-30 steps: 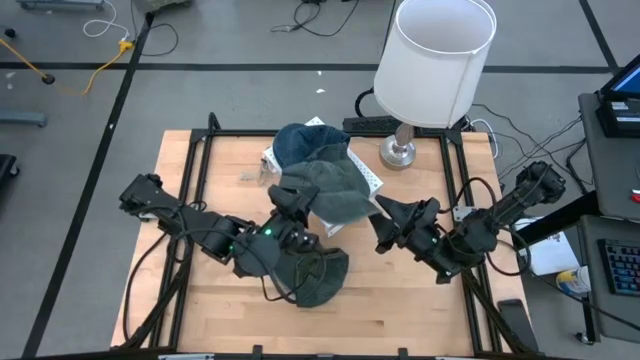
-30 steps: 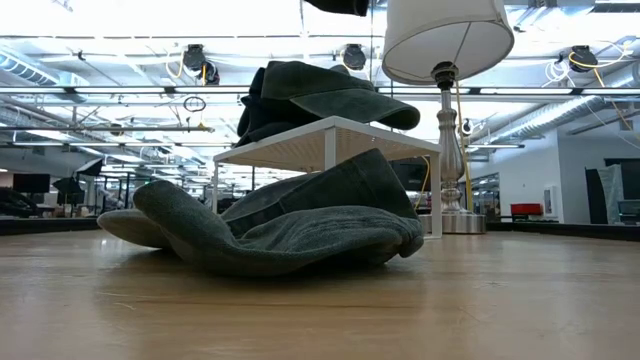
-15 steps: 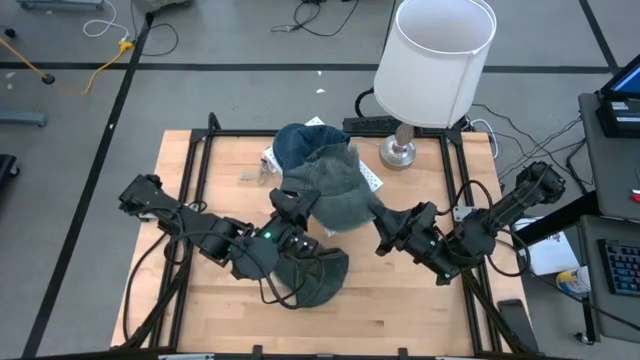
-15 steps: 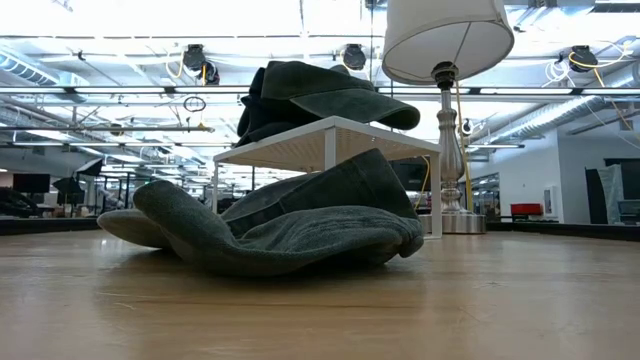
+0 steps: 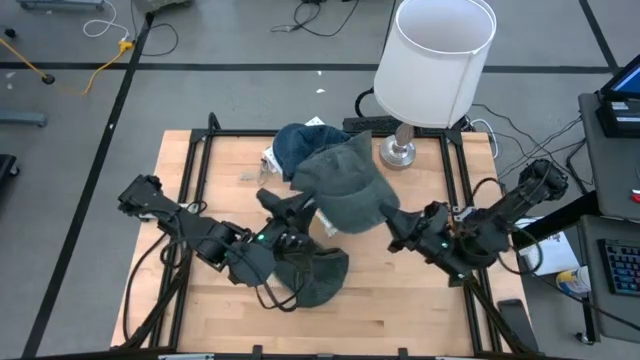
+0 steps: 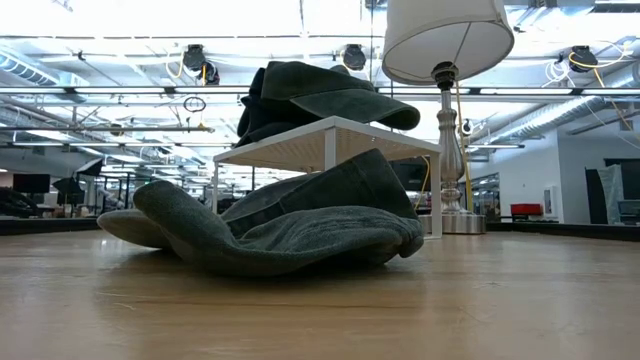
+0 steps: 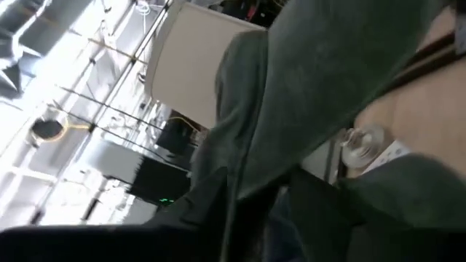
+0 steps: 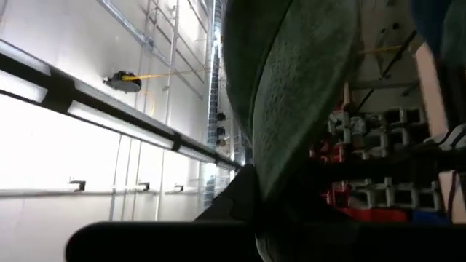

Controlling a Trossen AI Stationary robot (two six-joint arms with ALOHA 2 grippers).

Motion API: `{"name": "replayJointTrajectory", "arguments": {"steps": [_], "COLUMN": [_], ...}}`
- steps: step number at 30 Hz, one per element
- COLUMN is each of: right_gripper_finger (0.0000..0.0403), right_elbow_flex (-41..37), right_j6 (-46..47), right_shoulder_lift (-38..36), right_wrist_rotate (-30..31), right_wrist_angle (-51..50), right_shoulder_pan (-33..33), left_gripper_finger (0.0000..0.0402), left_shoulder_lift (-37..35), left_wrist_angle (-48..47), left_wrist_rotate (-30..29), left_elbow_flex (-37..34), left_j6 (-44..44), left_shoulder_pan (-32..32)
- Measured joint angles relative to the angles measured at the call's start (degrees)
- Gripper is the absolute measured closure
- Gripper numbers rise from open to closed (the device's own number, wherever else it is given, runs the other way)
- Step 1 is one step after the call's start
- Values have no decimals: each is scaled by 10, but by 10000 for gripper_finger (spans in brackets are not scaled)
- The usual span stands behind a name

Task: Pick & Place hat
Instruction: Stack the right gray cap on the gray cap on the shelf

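High view: soft, floppy grey hat

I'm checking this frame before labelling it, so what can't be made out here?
- Left gripper: in the high view the green hat overlaps its fingers; the left wrist view is blurred, so open or shut is unclear.
- Right gripper: fingertips vanish under that hat's brim, high view.
- Blue hat: mostly covered by the green hat.
- White stand: its base is hidden behind the hat on the table, low view.
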Motion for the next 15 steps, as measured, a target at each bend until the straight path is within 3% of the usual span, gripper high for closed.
{"name": "replayJointTrajectory", "arguments": {"steps": [7,11,15], "right_gripper_finger": [399,399,399], "right_elbow_flex": [-72,-131,-180], "right_j6": [-59,-139,-218], "right_shoulder_lift": [-54,-100,-148], "right_wrist_rotate": [1,-63,-139], "right_wrist_angle": [18,23,21], "right_shoulder_pan": [13,16,17], "left_gripper_finger": [177,152,149], "left_shoulder_lift": [-1,-9,-36], "left_wrist_angle": [-14,-42,-92], "left_wrist_rotate": [-14,-5,55], "left_elbow_flex": [0,0,1], "left_j6": [-149,-249,-386], "left_shoulder_pan": [-19,-27,-30]}}
